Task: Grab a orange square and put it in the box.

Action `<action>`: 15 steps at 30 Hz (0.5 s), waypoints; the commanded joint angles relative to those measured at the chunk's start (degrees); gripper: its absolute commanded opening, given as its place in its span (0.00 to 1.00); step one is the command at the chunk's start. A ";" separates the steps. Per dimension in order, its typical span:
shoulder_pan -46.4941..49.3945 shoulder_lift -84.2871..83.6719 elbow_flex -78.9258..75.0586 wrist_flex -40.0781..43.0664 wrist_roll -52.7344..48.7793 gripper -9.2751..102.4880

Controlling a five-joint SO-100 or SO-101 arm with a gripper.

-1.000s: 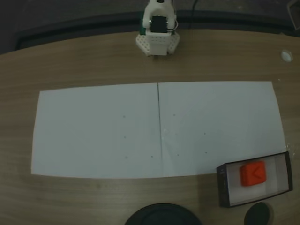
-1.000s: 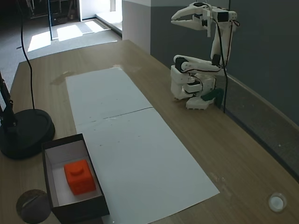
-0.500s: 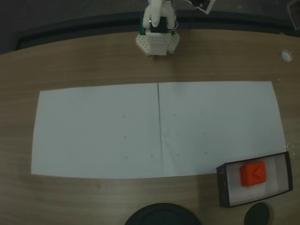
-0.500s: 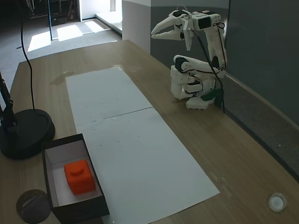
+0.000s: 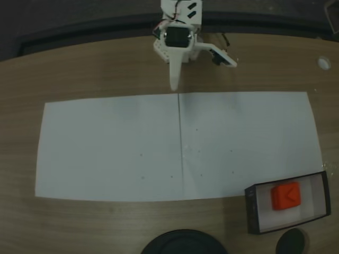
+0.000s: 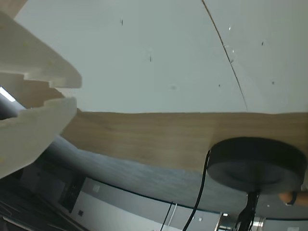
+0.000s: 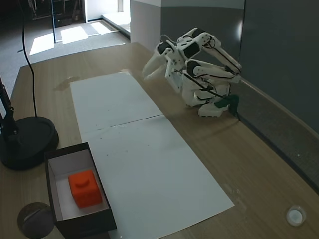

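Note:
The orange square lies inside the box, a black-walled tray with a white inside, at the near right corner in a fixed view from above. My white gripper hangs far away by the arm's base, pointing down at the far edge of the white paper. In the wrist view the gripper comes in from the left, its jaws a little apart with nothing between them.
A black round lamp base stands at the near table edge beside the box. A small dark disc lies next to the box. A small white cap sits far off.
The arm has folded down from a raised pose, and the gripper has swung forward and low over the paper's far edge. The orange square has stayed in the box.

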 commanded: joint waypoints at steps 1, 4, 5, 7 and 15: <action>0.35 1.41 6.50 -4.48 -0.09 0.08; -0.35 1.41 10.11 -5.71 0.35 0.08; -0.79 1.41 10.90 -5.80 0.44 0.08; -1.67 1.41 12.22 -5.27 0.44 0.08; -5.01 1.32 10.72 1.14 0.44 0.08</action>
